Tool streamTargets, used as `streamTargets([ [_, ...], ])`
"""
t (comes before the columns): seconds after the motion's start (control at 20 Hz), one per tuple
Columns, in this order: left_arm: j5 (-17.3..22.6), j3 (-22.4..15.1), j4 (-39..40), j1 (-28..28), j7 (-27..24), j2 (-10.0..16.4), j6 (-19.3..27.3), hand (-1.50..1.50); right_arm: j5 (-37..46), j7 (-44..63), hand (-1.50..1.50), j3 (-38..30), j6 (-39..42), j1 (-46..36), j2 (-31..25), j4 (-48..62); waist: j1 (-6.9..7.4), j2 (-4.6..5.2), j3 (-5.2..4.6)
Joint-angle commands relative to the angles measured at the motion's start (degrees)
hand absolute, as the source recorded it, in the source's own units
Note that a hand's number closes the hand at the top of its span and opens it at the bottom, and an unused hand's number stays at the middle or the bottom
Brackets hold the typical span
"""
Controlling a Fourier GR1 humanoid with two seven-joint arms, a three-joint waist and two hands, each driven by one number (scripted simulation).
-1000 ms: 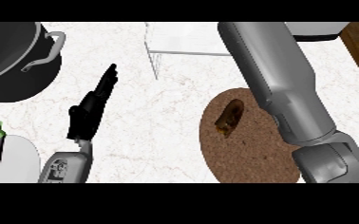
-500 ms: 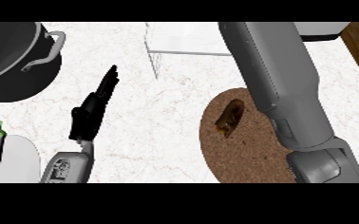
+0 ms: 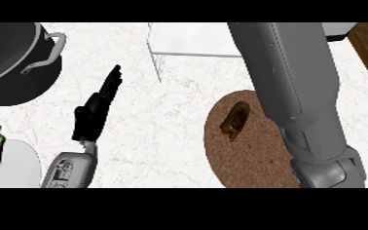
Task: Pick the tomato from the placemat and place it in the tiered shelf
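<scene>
two forearms come in from the lower edge, and the free counter [image 3: 179,102] lies between them, pale white stone with faint marbling. the left hand [image 3: 95,111], at 9 o'clock, is released and holds nothing, its black fingers straight and pointing toward 1 o'clock. the right forearm [image 3: 295,92], smooth grey, crosses from 5 o'clock out past the top edge at 1 o'clock; the right hand does not show. partly under it, at 4 o'clock, the round, grainy brown placemat [image 3: 237,161] carries a small brown oblong lump [image 3: 236,119]; i cannot make out a tomato as such. the white tiered shelf [image 3: 194,39] sits at 12 o'clock on a thin leg. a black pot [image 3: 18,73] with a grey loop handle fills 10 o'clock, and a white plate [image 3: 18,163] curves in at 8 o'clock.
</scene>
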Motion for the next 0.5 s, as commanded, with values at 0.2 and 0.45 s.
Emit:
streamTargets([
  [0.2, 1.4, 1.7, -0.9, 2.0, -0.5, 2.0, -1.6, 0.0, 2.8, 7.2, -1.5, -5.9, -1.9, -1.4, -1.9, -13.5, -0.74, -0.48, 0.01],
  [0.45, 0.0, 1.5, -1.3, 1.5, 1.0, 0.7, 1.0, 0.0, 1.8, 10.9, -1.5, -10.1, 10.8, 3.1, -3.3, -25.7, -2.37, -0.94, 0.07],
])
